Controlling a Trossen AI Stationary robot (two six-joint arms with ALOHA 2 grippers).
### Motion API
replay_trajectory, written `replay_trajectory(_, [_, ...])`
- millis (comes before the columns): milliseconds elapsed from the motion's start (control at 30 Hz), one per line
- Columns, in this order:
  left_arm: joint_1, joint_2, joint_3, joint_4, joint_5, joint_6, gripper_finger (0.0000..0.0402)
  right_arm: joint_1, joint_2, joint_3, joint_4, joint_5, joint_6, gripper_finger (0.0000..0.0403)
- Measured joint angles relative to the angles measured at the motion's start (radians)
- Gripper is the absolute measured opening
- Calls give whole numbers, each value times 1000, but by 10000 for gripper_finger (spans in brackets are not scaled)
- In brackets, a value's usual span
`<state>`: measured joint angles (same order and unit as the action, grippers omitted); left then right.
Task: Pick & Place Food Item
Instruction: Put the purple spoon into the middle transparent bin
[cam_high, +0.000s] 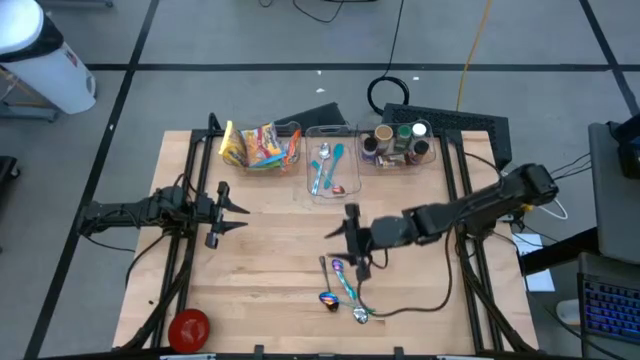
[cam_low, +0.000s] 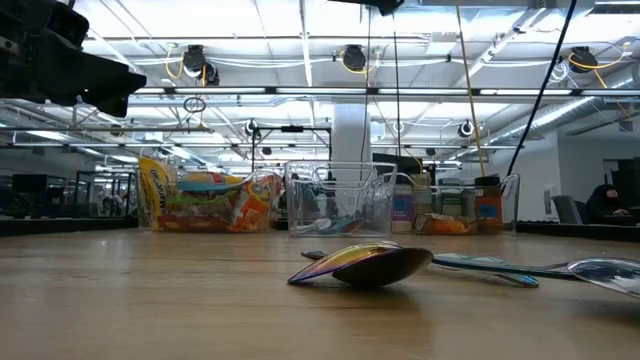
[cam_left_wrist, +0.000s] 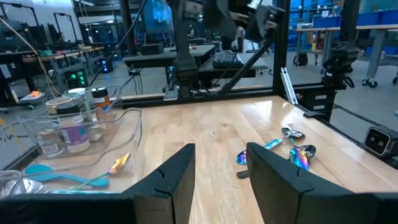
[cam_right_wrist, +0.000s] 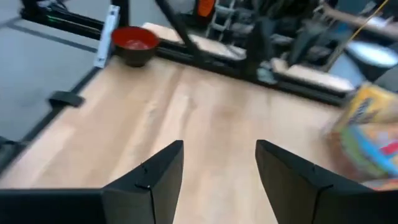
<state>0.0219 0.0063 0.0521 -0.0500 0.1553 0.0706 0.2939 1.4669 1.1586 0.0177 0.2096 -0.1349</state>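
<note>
Fingers of the right gripper (cam_high: 352, 238) stand apart w/ nothing between them; fingers of the left gripper (cam_high: 232, 213) also parted and empty, that arm waiting well off to the left of the centre bin (cam_high: 331, 170). High view: the food item, a pack of snack bags (cam_high: 258, 146), sits in the bin just beside the centre bin on its left; jars (cam_high: 398, 143) fill the bin on its other side; spoons (cam_high: 341, 287) lie on the bench (cam_high: 270, 270) on the near side of the centre bin, w/ the right gripper between them and it; red bowl (cam_high: 188, 326) far off at the bench corner. Low view: an iridescent spoon lies close to the lens, snack bags (cam_low: 205, 203) behind it, left of the centre bin. Left wrist view: fingers (cam_left_wrist: 175, 176) apart, jars and spoons ahead. Right wrist view: fingers (cam_right_wrist: 152, 178) apart over bare wood, snack bags (cam_right_wrist: 367, 130) at frame edge. Judgement: bags look light, soft, crinkly, prob. slippery foil; best pinched at a top seam or across one bag's middle, gently, so contents don't crush.
</note>
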Motion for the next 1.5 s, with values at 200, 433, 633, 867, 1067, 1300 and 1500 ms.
replay_trajectory(200, [0, 0, 0, 1, 0, 0, 152, 66, 55, -62, 14, 2, 129, 196])
replay_trajectory(433, [0, 0, 0, 1, 0, 0, 152, 129, 151, -111, 37, -125, 264, 196])
replay_trajectory(633, [0, 0, 0, 0, 0, 0, 152, 185, 306, -63, 48, -147, 344, 196])
replay_trajectory(867, [0, 0, 0, 1, 0, 0, 152, 164, 416, 84, -143, -243, 357, 196])
replay_trajectory(1067, [0, 0, 0, 1, 0, 0, 152, 155, 460, 99, -261, -294, 369, 196])
replay_trajectory(1300, [0, 0, 0, 1, 0, 0, 152, 145, 478, 101, -277, -258, 288, 196])
replay_trajectory(1500, [0, 0, 0, 1, 0, 0, 152, 130, 476, 103, -336, -31, 172, 196])
